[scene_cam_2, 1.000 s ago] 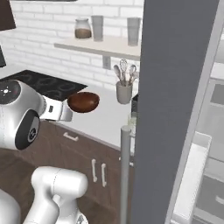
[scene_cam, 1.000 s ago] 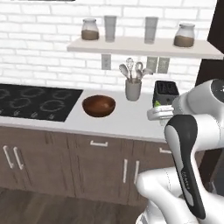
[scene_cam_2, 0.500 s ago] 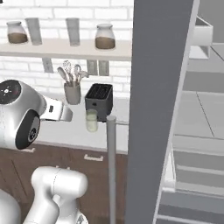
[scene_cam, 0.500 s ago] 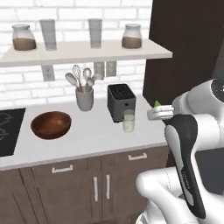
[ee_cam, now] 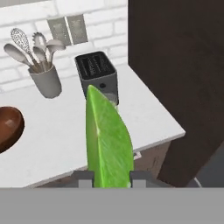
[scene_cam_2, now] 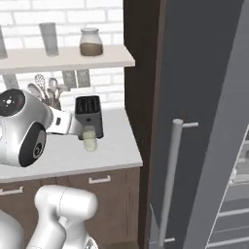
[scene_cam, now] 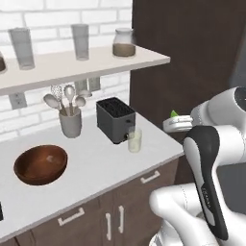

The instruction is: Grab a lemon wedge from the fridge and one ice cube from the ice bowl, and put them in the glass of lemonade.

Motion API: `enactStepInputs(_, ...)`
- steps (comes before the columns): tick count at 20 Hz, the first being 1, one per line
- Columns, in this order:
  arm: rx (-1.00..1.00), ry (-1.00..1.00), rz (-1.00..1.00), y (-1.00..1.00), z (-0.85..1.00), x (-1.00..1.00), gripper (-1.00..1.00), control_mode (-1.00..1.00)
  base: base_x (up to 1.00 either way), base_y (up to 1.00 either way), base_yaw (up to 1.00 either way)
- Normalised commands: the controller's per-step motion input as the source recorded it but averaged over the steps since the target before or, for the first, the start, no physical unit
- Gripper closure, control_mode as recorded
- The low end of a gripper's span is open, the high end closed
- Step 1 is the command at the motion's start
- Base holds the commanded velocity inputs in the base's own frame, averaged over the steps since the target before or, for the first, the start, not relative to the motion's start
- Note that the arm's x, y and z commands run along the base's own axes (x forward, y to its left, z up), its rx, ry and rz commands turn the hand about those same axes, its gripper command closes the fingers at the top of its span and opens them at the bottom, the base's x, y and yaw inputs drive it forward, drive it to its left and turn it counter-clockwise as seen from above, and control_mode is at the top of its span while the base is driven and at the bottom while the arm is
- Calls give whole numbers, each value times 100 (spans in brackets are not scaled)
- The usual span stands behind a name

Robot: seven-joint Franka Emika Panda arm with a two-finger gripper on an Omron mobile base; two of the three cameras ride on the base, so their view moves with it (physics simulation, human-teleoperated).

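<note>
You had the lemon wedge [ee_cam: 107, 140] pinched between the gripper [ee_cam: 108, 177] tips there, and in the hand view it stood tall and green right in front of the lens, blocking part of what lay ahead. From the left base view the wedge [scene_cam: 174, 114] peeked out just past the white wrist, well off the counter's [scene_cam: 96, 166] right end, up against the dark brown cabinet [scene_cam: 192, 57] side.

Your target, the glass of lemonade [scene_cam: 134, 140], sat on the counter just in front of the black toaster [scene_cam: 115, 120], almost touching it. That was your first risk, I'd say: come in from behind or too low and the hand could have clipped the toaster or tipped the tumbler. In the hand view the glass was mostly hidden behind the wedge, so lining up from that camera alone looked chancy.

Second risk: the grip. The wedge looked held by its lower end with most of it sticking out, so a quick swing might have pivoted it or let it slip. Release too high and it could have bounced off the rim.

The ice bowl [scene_cam: 41, 164] waited at the left, well apart from the glass; I couldn't make out an ice cube inside it. The utensil cup [scene_cam: 70, 122] stood behind, out of your path.
</note>
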Motion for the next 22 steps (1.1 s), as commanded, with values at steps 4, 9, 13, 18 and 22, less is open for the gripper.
enactStepInputs(4,0,0,0,0,0,0,100,100,32,99,-43)
enactStepInputs(9,0,0,0,0,0,0,100,100,25,58,-36)
enactStepInputs(13,0,0,0,0,0,0,100,100,24,43,-32)
enactStepInputs(18,0,0,0,0,0,0,100,-100,5,11,-8)
enactStepInputs(22,0,0,0,0,0,0,100,-100,0,0,0)
